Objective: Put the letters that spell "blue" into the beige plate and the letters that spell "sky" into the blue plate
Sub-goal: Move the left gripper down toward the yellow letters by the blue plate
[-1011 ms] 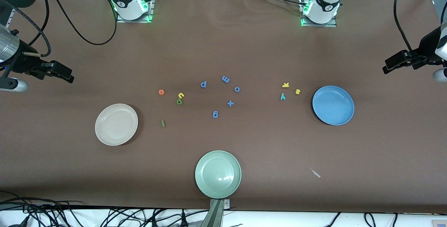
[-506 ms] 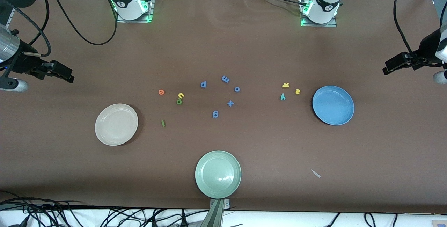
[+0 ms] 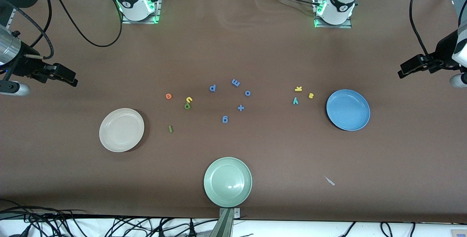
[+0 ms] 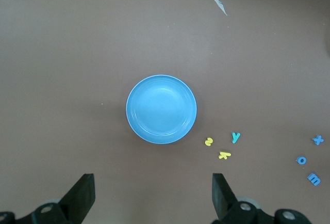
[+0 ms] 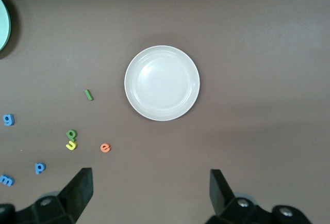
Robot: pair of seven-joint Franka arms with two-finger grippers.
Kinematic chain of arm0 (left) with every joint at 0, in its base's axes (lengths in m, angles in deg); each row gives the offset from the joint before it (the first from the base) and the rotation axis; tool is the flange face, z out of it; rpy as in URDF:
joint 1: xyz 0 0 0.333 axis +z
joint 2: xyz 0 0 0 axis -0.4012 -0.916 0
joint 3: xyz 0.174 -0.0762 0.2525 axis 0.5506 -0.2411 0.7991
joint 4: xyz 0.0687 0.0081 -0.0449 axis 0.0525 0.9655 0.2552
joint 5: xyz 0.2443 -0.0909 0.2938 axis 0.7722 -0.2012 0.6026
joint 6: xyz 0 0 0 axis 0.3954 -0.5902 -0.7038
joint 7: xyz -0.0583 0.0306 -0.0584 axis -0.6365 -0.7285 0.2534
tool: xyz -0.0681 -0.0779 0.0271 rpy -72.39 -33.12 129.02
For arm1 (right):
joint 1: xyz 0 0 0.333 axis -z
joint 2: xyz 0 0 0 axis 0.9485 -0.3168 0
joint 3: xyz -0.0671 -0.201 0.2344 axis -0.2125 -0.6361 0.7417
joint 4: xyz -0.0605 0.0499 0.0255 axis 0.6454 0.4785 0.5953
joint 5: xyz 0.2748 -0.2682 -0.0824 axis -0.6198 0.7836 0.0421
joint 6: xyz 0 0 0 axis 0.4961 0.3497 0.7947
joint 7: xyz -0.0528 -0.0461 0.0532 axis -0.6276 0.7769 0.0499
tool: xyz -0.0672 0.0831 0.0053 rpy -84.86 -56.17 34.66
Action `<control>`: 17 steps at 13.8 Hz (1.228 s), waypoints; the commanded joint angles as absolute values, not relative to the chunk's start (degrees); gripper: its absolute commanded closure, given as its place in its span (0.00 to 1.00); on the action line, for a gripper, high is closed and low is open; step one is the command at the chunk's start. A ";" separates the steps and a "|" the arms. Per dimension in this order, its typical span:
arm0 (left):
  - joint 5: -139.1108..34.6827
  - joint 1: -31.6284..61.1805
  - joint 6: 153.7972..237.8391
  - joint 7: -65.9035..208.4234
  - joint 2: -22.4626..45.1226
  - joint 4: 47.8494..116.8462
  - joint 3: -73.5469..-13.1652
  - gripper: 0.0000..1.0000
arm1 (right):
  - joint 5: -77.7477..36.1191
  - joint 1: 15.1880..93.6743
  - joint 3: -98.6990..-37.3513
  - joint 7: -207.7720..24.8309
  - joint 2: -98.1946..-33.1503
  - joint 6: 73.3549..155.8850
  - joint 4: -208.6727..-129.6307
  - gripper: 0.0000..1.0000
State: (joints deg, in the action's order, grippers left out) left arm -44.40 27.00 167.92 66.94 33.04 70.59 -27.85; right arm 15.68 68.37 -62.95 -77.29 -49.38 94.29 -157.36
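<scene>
Three plates: beige plate (image 3: 121, 130) toward the right arm's end, blue plate (image 3: 348, 110) toward the left arm's end, pale green plate (image 3: 227, 182) nearest the front camera. All empty. Four "blue" letters on the table near the beige plate: orange e (image 3: 168, 96), yellow u (image 3: 189, 100) touching green b (image 3: 187, 106), dark green l (image 3: 170, 129). Three "sky" letters just beside the blue plate: yellow k (image 3: 298, 89), yellow s (image 3: 311, 95), teal y (image 3: 295, 101). Five blue pieces (image 3: 235, 82) in the middle. Left gripper (image 4: 152, 195) hangs wide open, empty; right gripper (image 5: 149, 193) likewise, each at its table end.
</scene>
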 commanded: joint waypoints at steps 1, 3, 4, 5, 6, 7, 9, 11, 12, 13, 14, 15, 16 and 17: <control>-43.75 27.08 167.25 66.46 32.21 68.94 -27.84 0.00 | 15.15 68.54 -62.58 -76.77 -49.59 93.31 -156.35 0.00; -43.75 27.17 167.25 66.46 32.12 69.21 -27.84 0.00 | 15.15 68.54 -62.58 -76.77 -49.50 93.22 -156.44 0.00; -43.75 27.34 167.25 66.55 32.12 69.29 -27.84 0.00 | 15.15 68.54 -62.58 -76.77 -49.50 93.22 -156.44 0.00; -43.66 27.34 167.34 66.64 31.86 69.38 -27.84 0.00 | 15.15 68.54 -62.58 -76.77 -49.50 93.13 -156.44 0.00; -43.66 27.17 167.42 66.55 31.33 69.30 -27.84 0.00 | 15.15 68.54 -62.58 -76.77 -49.50 93.13 -156.44 0.00; -43.66 26.82 167.77 66.55 31.07 69.47 -27.84 0.00 | 15.15 68.54 -62.58 -76.77 -49.50 93.13 -156.44 0.00; -43.75 26.20 170.22 66.28 29.84 70.95 -28.37 0.00 | 15.15 68.54 -62.58 -76.77 -49.50 93.13 -156.44 0.00; -44.01 26.20 175.22 66.28 29.13 74.37 -28.46 0.00 | 15.15 68.54 -62.58 -76.77 -49.50 93.13 -156.44 0.00; -44.01 26.20 177.77 66.28 28.52 76.48 -28.46 0.00 | 15.15 68.54 -62.58 -76.77 -49.50 93.22 -156.44 0.00; -44.01 26.03 179.62 65.41 28.17 78.59 -28.63 0.00 | 15.15 68.54 -62.58 -76.77 -49.50 93.22 -156.44 0.00; -44.01 25.76 181.64 63.23 28.25 80.79 -29.42 0.00 | 15.15 68.54 -62.58 -76.77 -49.42 93.13 -156.44 0.00; -44.01 25.67 183.58 62.25 28.51 83.16 -30.90 0.00 | 15.15 68.54 -62.66 -76.86 -49.50 93.13 -156.44 0.00; -43.93 25.76 185.51 62.07 28.86 85.88 -31.88 0.00 | 15.15 68.54 -62.66 -76.77 -49.42 93.13 -156.53 0.00; -43.66 25.76 187.44 62.07 29.30 88.87 -33.28 0.00 | 15.15 68.54 -62.66 -76.77 -49.42 93.13 -156.44 0.00</control>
